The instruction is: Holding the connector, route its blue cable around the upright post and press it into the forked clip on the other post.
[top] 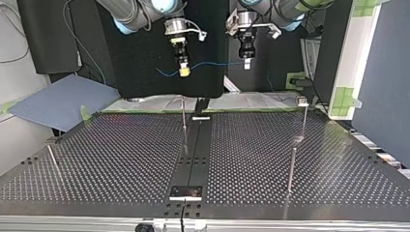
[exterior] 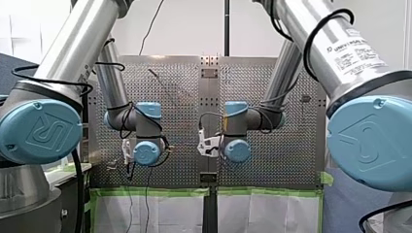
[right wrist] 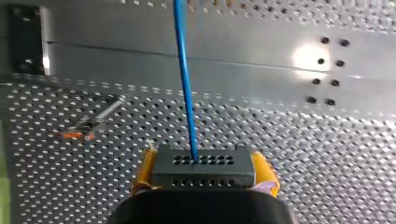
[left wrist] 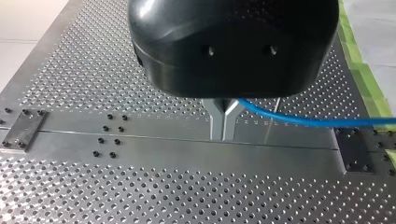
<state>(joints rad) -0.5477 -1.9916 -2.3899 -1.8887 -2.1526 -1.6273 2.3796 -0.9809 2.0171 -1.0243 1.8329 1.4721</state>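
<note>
Blue cable strung above the bench.
Top view: it spans my right gripper and my left gripper. Left wrist view: metal fingers pinch it. Right wrist view: yellow-padded fingers clamp the connector.

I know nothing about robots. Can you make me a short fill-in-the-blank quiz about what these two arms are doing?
The thin cable leaving the dark grey, hole-dotted connector block is coloured ___.
My right gripper clamps that connector block between pads coloured ___.
My left gripper has its metal fingers shut on the ___.
Missing words: blue; yellow; cable.
</note>
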